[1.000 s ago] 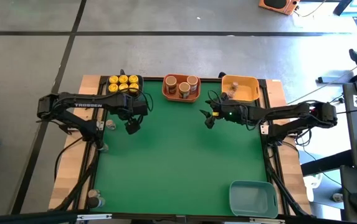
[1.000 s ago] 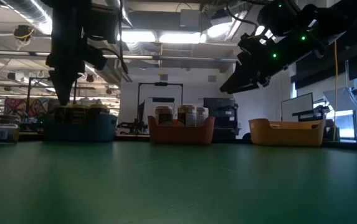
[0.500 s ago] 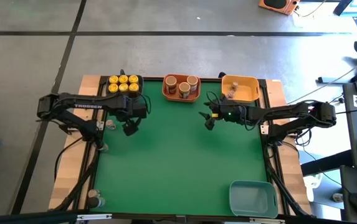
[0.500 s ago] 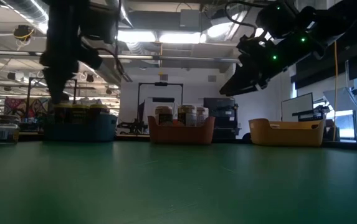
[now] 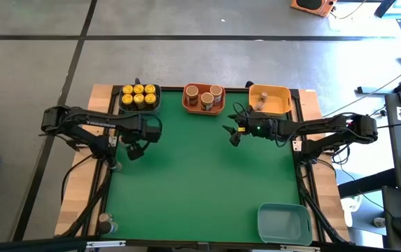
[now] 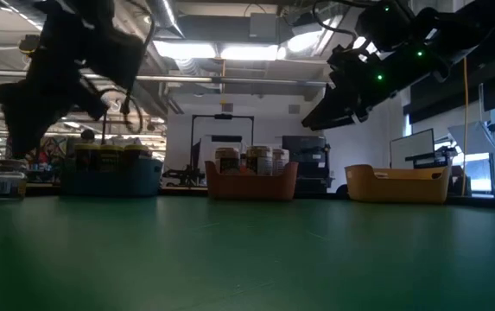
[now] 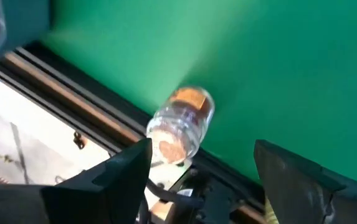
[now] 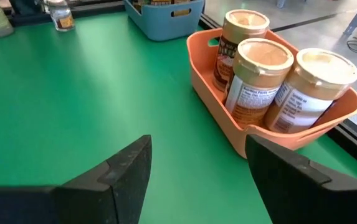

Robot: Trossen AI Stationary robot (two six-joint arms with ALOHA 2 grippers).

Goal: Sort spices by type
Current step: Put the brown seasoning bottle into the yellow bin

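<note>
A tiny clear jar with a brownish top (image 7: pixel 179 123) stands at the left edge of the green mat (image 5: pixel 200 175), also seen in the low view (image 6: pixel 7 183). My left gripper (image 5: pixel 134 150) hovers open just above it, fingers pointing steeply down on either side without touching. My right gripper (image 5: pixel 233 136) hangs open over the mat's far middle, in front of the orange bin (image 8: pixel 215 127). That bin holds three tan-lidded jars (image 8: pixel 259 78). Yellow-lidded jars (image 5: pixel 138 94) fill the blue bin (image 6: pixel 109 177). The yellow bin (image 5: pixel 278 105) holds two small jars (image 5: pixel 260 105).
A teal bin (image 5: pixel 284 222) sits at the mat's near right corner. More small jars (image 5: pixel 116 166) (image 5: pixel 106 224) stand along the mat's left edge. The three bins line the far edge; the mat's middle is open.
My left gripper has moved toward the table's left edge and a little down, tipping less steeply downward, and now hangs over the tiny jar at the mat's edge. Its fingers stay open.
</note>
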